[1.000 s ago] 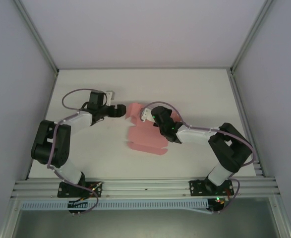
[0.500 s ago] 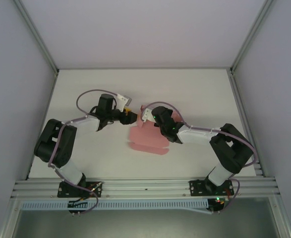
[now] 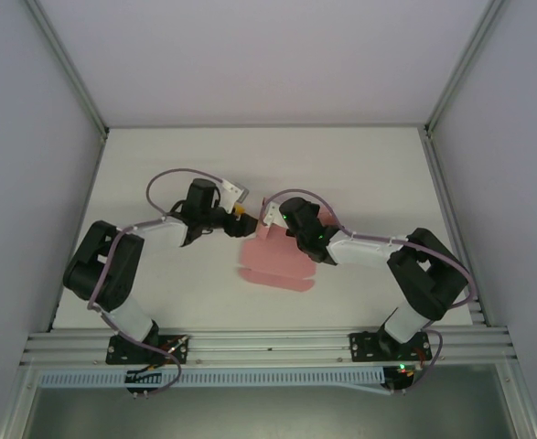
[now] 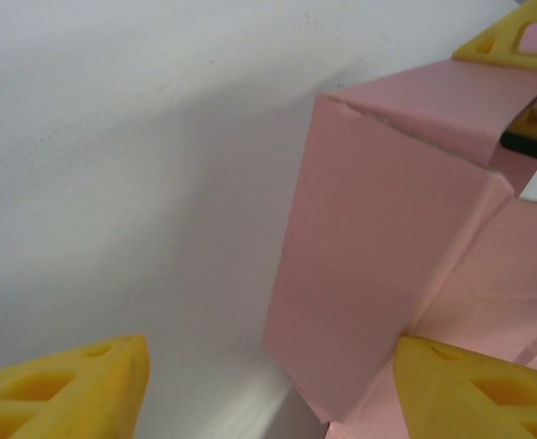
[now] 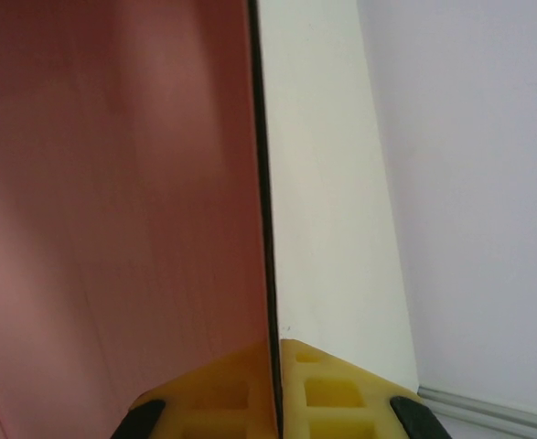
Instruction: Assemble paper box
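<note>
**Right arm pinching the pink sheet**

The paper box is lying part-folded at mid-table. The right gripper is clamping one raised panel (seen edge-on between its pads), and the left gripper is gaping wide at a neighbouring flap.

Your top camera looked down from behind over the whole table; both wrist cameras pressed close on the box, which all three views shared.

White table inside a pale-walled enclosure.
Walls rise on three sides; aluminium rails line the near edge.
</note>
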